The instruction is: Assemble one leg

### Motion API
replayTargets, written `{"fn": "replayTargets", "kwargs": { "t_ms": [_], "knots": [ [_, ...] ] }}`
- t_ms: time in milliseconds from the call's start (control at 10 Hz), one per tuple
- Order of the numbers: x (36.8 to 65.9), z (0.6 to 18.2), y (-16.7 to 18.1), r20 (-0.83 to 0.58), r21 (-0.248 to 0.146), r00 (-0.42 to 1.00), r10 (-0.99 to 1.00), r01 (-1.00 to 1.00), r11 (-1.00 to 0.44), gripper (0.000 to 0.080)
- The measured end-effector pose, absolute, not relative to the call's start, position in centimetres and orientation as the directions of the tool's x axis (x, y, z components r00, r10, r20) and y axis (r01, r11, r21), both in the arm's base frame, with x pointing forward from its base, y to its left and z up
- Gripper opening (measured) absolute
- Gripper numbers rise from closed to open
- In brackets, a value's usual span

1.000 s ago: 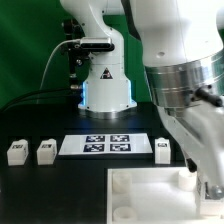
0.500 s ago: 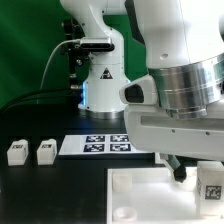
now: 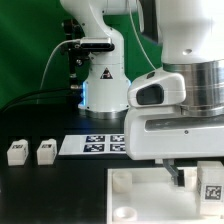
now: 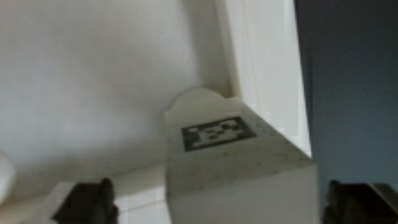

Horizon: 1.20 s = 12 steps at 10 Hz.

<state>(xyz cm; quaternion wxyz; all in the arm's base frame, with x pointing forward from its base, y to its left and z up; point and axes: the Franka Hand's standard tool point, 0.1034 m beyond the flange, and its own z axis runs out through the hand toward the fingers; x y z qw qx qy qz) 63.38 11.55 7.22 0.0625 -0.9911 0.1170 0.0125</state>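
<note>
Between the fingers (image 4: pixel 214 200), which stand apart on either side of it without touching, a leg (image 4: pixel 228 160) with a square tag rests on the white square top (image 4: pixel 89 90) against its raised edge. Across the tabletop (image 3: pixel 30 190), two more legs (image 3: pixel 16 152) sit beside the marker board (image 3: pixel 85 145).

Panda arm filling the exterior view's right, wrist hanging low over the table, gripper (image 4: pixel 214 195) pointing down, dark fingertips (image 4: pixel 89 200) standing apart around a tagged white block
</note>
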Motion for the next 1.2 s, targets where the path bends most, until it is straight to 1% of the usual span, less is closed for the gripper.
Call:
{"fn": "replayTargets", "kwargs": {
  "t_ms": [100, 200, 300, 500, 600, 700, 800, 900, 1100, 1200],
  "knots": [
    [63.38, 7.21, 11.57, -0.038, -0.121, 0.975, -0.219, -0.222, -0.967, 0.0468],
    [63.37, 7.2, 11.58, -0.039, -0.122, 0.973, -0.225, -0.229, -0.966, 0.0468],
    [63.36, 7.18, 11.55, -0.058, -0.117, 0.929, -0.364, -0.369, -0.922, 0.0292],
    [63.37, 7.18, 11.57, -0.077, -0.106, 0.851, -0.52, -0.525, -0.844, 0.0294],
    [63.52, 7.36, 11.58, -0.096, -0.077, 0.682, -0.725, -0.731, -0.677, 0.0294],
    [63.54, 7.36, 11.58, -0.105, -0.047, 0.458, -0.883, -0.889, -0.456, 0.0294],
    [63.53, 7.27, 11.64, -0.123, -0.025, 0.238, -0.964, -0.971, -0.236, 0.0294],
    [63.53, 7.14, 11.54, -0.143, -0.009, 0.041, -0.989, -0.999, -0.04, 0.0294],
    [63.5, 7.11, 11.55, -0.157, 0.006, -0.064, -0.986, -0.998, 0.063, 0.0294],
    [63.5, 7.1, 11.6, -0.157, 0.01, -0.093, -0.983, -0.996, 0.092, 0.0294]
  ]
}}
